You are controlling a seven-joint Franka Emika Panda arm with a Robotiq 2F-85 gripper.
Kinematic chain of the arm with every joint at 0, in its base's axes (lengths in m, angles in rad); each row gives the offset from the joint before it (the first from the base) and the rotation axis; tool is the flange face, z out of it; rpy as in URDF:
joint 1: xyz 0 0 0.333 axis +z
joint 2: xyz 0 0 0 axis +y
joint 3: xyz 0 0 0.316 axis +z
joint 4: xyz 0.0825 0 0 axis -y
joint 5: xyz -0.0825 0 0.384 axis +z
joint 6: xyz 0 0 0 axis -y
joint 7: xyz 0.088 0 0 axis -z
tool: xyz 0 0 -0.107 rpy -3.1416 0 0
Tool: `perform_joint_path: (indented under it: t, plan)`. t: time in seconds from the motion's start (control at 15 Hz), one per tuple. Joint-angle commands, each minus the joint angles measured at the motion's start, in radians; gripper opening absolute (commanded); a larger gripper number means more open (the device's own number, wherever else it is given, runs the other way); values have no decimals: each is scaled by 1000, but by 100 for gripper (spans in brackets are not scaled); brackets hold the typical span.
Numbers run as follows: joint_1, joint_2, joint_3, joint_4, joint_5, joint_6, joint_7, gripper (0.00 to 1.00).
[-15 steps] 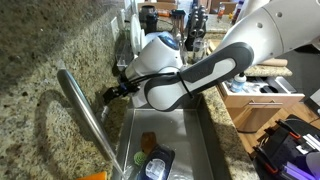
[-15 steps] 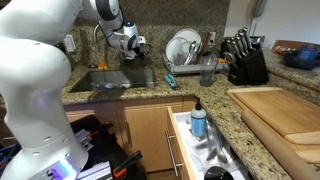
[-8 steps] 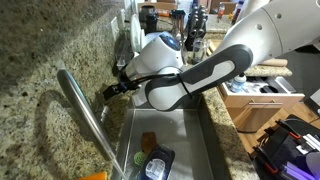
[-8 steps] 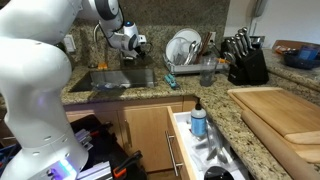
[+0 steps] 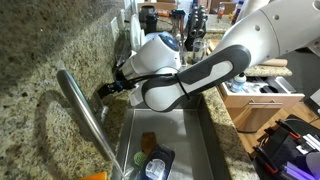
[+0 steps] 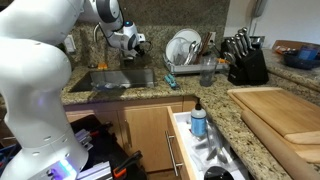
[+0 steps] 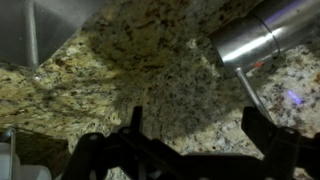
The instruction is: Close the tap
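Observation:
The tap (image 5: 85, 115) is a slim steel faucet whose long spout slants over the sink; in an exterior view only its curved spout (image 6: 97, 33) shows behind the arm. In the wrist view its steel base (image 7: 262, 35) is at the upper right, with the thin lever (image 7: 250, 92) slanting down from it. My gripper (image 5: 103, 93) is open and empty beside the tap's base, just above the granite counter (image 7: 150, 70). It also shows in an exterior view (image 6: 137, 44). In the wrist view the lever ends close to the right finger of the open gripper (image 7: 198, 125); contact cannot be told.
The steel sink basin (image 5: 190, 140) holds a green scrubber (image 5: 148, 139) and a dark container (image 5: 157, 162). A dish rack with plates (image 6: 185, 50), a knife block (image 6: 245, 60), a wooden board (image 6: 280, 110) and an open drawer (image 6: 200, 145) with a blue bottle (image 6: 198, 121) lie along the counter.
My gripper has edged slightly closer to the wall and the tap's base. Nothing else has moved.

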Motion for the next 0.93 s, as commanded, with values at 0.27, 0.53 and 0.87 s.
perform_joint_path:
  t: [0.27, 0.53, 0.87]
  plan:
    - [-117, -77, 180, -53, 99, -258, -28, 100]
    - [-222, -77, 330, -47, 165, -366, -114, 100]
    - [-198, -55, 317, -10, 133, -347, -75, 100]
